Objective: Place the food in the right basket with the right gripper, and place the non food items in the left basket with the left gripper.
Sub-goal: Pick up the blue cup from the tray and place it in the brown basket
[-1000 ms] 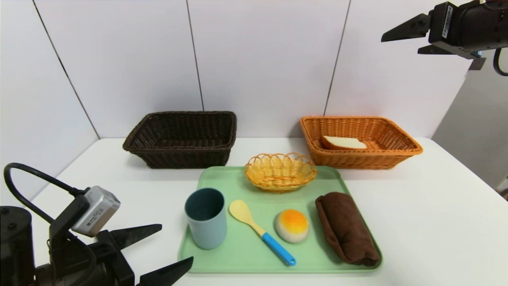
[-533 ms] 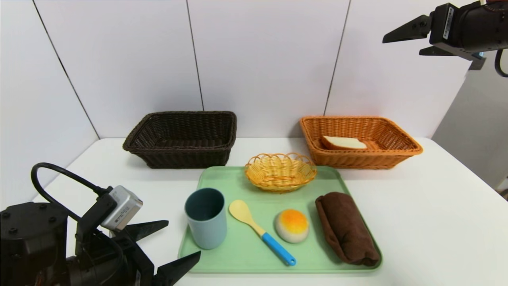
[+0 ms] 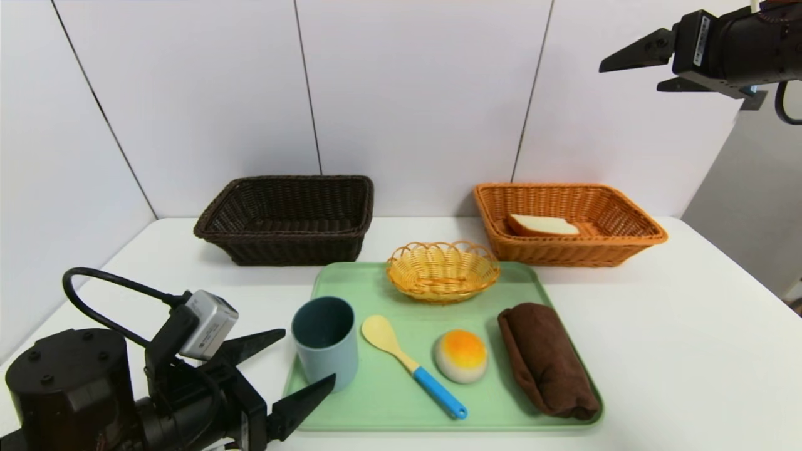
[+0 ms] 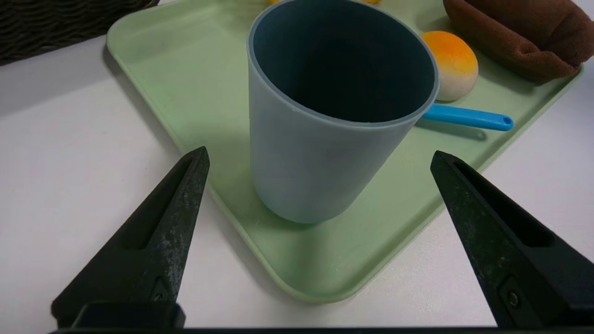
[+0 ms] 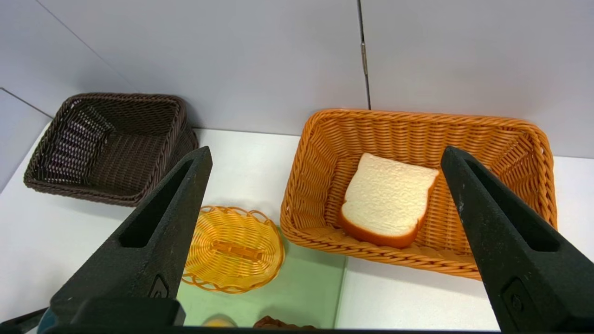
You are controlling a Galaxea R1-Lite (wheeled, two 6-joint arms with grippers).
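Tray (image 3: pixel 401 407) on the table, holding a towel (image 3: pixel 548 360), cup (image 3: pixel 326 344), bun (image 3: pixel 462 356) and spoon (image 3: pixel 407 360); bread (image 3: pixel 544 225) in the orange basket (image 3: pixel 570 250); left claw (image 3: pixel 310 355) spread wide beside the cup, gripping nothing; right claw (image 3: pixel 629 70) high at right, wide, empty

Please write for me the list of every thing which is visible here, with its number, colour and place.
bread slice: 1, white, brown crust, in orange basket
orange basket: 1, orange, back right
dark basket: 1, dark brown, back left
scalloped basket: 1, yellow, tray's back
tray: 1, green, table
cup: 1, grey-blue, tray's left
spoon: 1, pale, blue handle, tray
bun: 1, white-orange, tray
towel: 1, brown, tray's right
left gripper: 1, black, open, by cup
right gripper: 1, black, open, raised right
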